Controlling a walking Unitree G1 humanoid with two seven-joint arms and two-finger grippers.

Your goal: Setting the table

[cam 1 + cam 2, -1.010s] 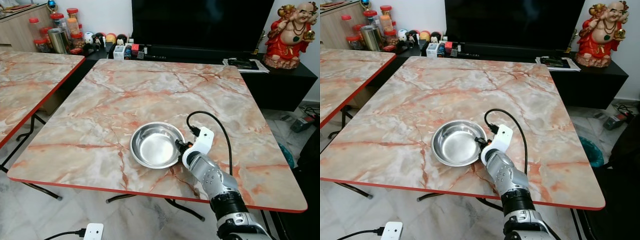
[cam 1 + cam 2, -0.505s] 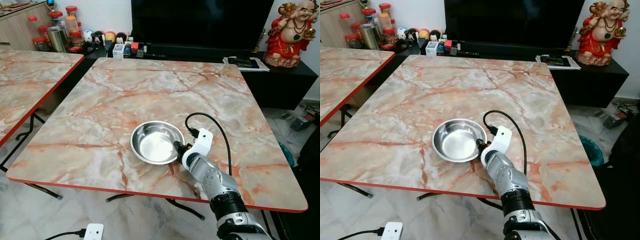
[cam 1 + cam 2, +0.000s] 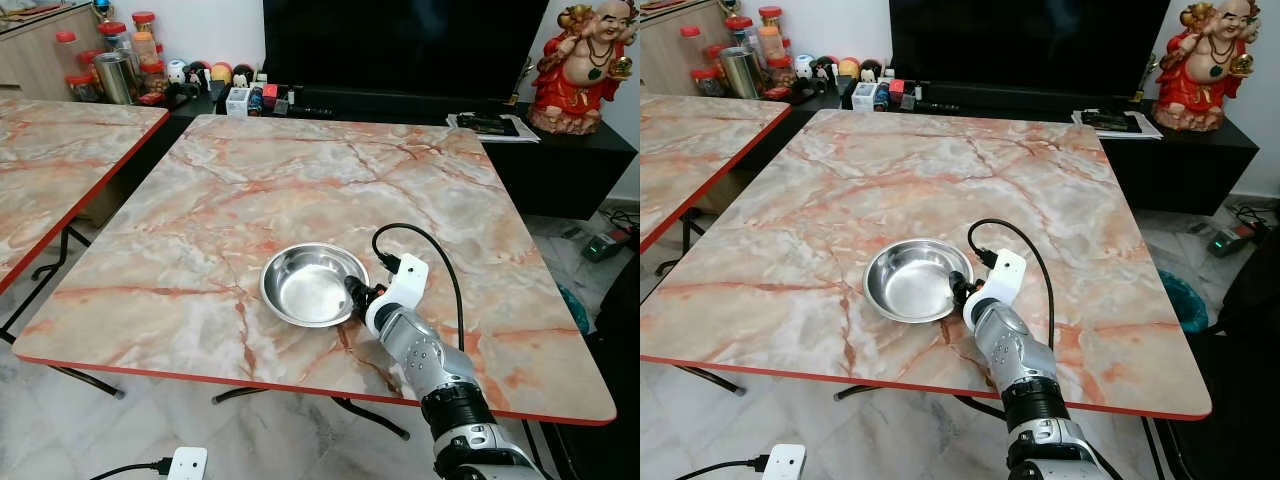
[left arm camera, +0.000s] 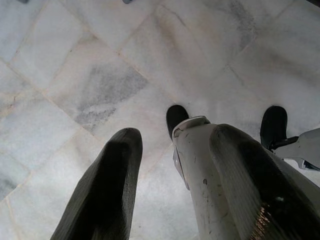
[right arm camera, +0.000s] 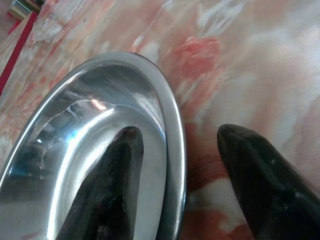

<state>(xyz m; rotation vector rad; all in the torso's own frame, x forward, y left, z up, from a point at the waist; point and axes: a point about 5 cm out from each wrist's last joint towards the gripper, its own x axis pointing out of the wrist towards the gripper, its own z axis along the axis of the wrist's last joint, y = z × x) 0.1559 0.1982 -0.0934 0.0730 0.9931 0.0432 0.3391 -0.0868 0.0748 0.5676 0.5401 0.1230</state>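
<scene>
Partly hidden and cut-off things

The second table (image 3: 60,170) is running off the picture's left edge; the small items on the shelf (image 3: 215,85) are showing too small to tell.

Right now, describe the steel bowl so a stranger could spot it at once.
On the big marble-patterned table before the black TV, look toward the near edge. The steel bowl sits there, round, shiny and empty, with the right gripper straddling its rim.

bowl (image 3: 313,285) | still in same spot on table | right gripper (image 5: 175,165) shifted slightly at its rim
</scene>
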